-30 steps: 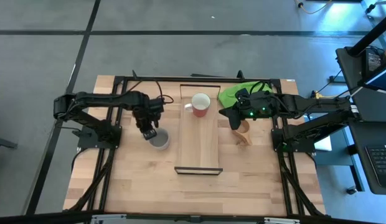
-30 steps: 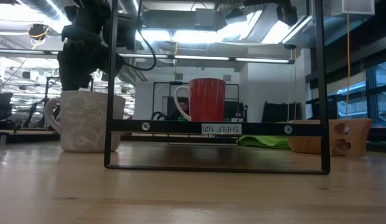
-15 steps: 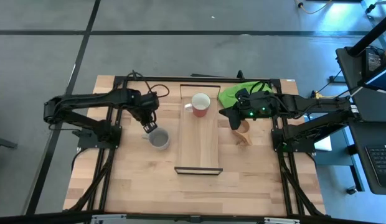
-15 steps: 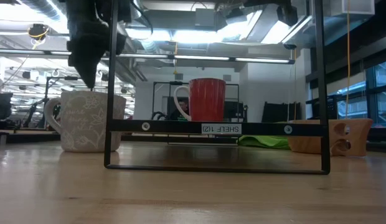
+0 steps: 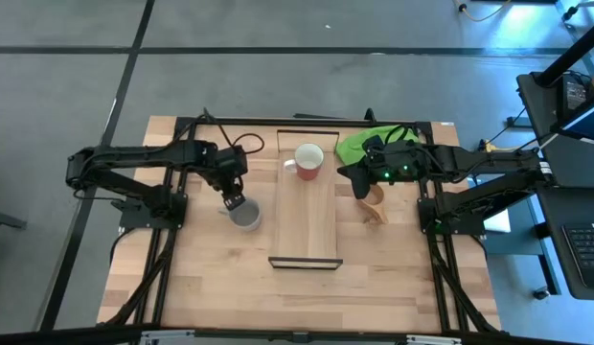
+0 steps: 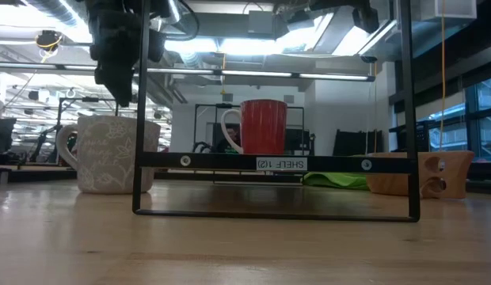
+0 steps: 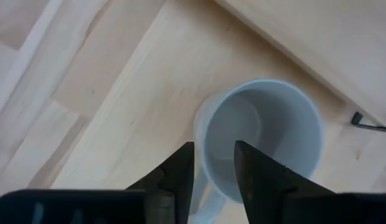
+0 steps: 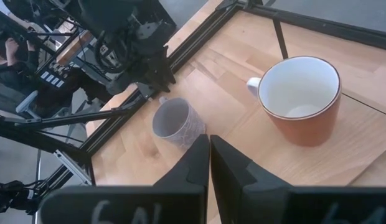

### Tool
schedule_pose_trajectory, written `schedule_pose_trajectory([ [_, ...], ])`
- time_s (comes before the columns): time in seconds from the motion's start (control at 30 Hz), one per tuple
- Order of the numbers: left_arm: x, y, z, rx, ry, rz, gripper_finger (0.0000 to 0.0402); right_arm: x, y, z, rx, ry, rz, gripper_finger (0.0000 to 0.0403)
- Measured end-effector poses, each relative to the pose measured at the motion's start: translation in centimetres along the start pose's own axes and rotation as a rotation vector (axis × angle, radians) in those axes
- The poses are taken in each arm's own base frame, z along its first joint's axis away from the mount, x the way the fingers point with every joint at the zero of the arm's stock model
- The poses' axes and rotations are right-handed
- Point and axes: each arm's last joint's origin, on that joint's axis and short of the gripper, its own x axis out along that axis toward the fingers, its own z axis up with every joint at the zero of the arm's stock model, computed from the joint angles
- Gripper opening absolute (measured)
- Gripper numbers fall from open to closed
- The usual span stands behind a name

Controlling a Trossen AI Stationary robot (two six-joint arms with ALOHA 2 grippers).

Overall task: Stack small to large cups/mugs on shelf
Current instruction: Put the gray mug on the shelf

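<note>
The grey mug (image 5: 245, 216) stands upright on the table just left of the shelf (image 5: 307, 216); it also shows in the left wrist view (image 7: 261, 137) and the low view (image 6: 111, 154). My left gripper (image 7: 215, 165) hovers above it, pointing down, open by a narrow gap, with its fingers either side of the rim on the handle side and clear of it (image 6: 119, 99). The red mug (image 5: 308, 161) stands on the shelf's far end. The tan wooden cup (image 5: 374, 206) rests on the table right of the shelf. My right gripper (image 5: 347, 176) is shut and empty, hanging above the table between the red mug and the wooden cup.
A bright green cloth (image 5: 369, 144) lies at the far right, behind my right arm. Black frame rails (image 5: 168, 249) run along the table's left and right sides. The shelf's near half (image 5: 305, 240) is bare wood.
My left gripper has risen a little above the grey mug and turned about its wrist while moving slightly toward the table's far side. The mug has stayed where it stood.
</note>
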Motion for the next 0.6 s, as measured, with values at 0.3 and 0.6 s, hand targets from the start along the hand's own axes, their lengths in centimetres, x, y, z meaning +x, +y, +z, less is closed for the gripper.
schedule_pose_trajectory([
  [0.3, 0.5, 0.3, -1.0, -0.256, 0.123, 0.107, 0.0108, 0.0, 0.0, 0.0, -0.002, 0.001, -0.001, 0.0016],
  [0.6, 0.7, -1.6, -1.6, -0.421, 0.093, 0.092, 0.0109, 0.0, -0.1, 0.0, -0.024, 0.004, -0.007, 0.0016],
])
